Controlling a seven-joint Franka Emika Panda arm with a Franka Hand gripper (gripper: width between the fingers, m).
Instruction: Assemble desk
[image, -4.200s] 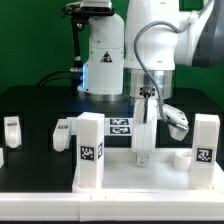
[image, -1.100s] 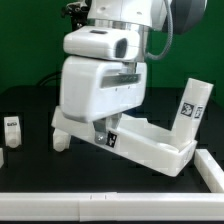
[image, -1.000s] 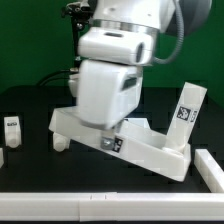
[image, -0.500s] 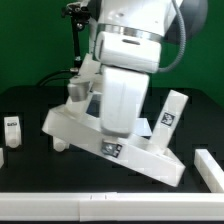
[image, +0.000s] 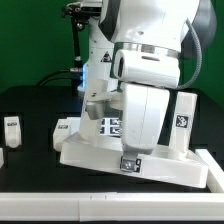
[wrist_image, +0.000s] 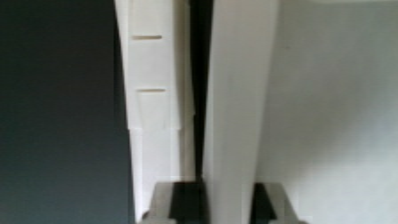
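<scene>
The white desk panel (image: 95, 156) lies low across the table, its long rim facing the front. A square leg with a tag (image: 183, 122) stands up from its end at the exterior view's right. A second tagged leg (image: 94, 120) shows behind the arm on the left. My gripper (image: 129, 160) reaches down at the panel's front rim with one finger showing on the rim's outer side. In the wrist view the gripper (wrist_image: 222, 205) is shut on the panel's thin white rim (wrist_image: 235, 100), one dark finger (wrist_image: 173, 203) on each side.
A loose white leg (image: 12, 128) stands at the far left and another white piece (image: 65, 130) lies near the panel's left end. The marker board (image: 118, 126) lies behind the panel. A white rail (image: 90, 205) runs along the table's front, with another piece (image: 212, 166) at the right.
The arm has swung to the exterior view's right with the panel in its grip. The panel has turned from a raised tilt to lying lower and nearly level.
</scene>
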